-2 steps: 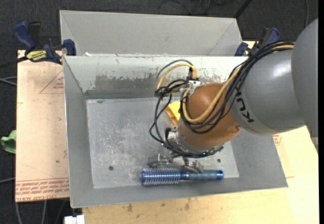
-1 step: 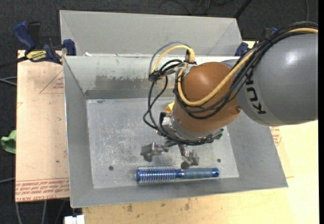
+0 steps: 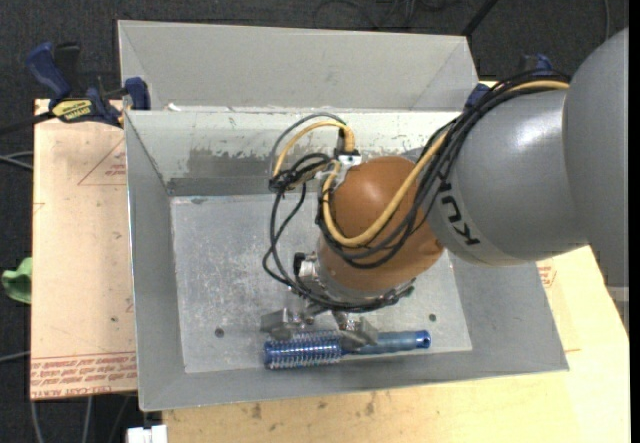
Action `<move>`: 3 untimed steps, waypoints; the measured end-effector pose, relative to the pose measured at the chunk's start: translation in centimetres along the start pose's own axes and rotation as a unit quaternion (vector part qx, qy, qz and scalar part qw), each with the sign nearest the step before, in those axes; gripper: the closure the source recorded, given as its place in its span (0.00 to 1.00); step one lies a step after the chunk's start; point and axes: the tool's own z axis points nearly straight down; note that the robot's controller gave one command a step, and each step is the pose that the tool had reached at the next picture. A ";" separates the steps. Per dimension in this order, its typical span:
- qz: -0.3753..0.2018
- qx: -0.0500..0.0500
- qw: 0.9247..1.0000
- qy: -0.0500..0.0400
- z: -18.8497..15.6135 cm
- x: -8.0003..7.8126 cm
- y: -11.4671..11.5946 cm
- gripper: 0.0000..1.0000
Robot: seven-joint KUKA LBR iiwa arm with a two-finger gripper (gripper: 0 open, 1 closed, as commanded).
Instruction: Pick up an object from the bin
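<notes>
Grey metal bin (image 3: 150, 231) on light wooden boards: the arm is low over a blue hairbrush.

From 3 o'clock the silver arm (image 3: 540, 181) reaches in, its orange wrist cover (image 3: 375, 221) looped with black and yellow cables. The gripper (image 3: 322, 324) hangs low at 6 o'clock of the bin floor, just above the blue hairbrush (image 3: 340, 347). That brush lies flat along the front wall, its bristle head toward 7 o'clock and its clear blue handle toward 5 o'clock. The orange cover hides much of the gripper from above, so I cannot tell whether the fingers stand wide or narrow, nor whether they touch the brush.
</notes>
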 end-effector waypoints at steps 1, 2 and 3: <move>0.039 0.001 0.999 -0.001 -1.8 1.8 -0.3 0.00; 0.089 0.002 0.996 -0.002 1.3 -0.8 0.4 0.00; 0.089 0.004 0.996 -0.003 1.2 -0.7 0.3 1.00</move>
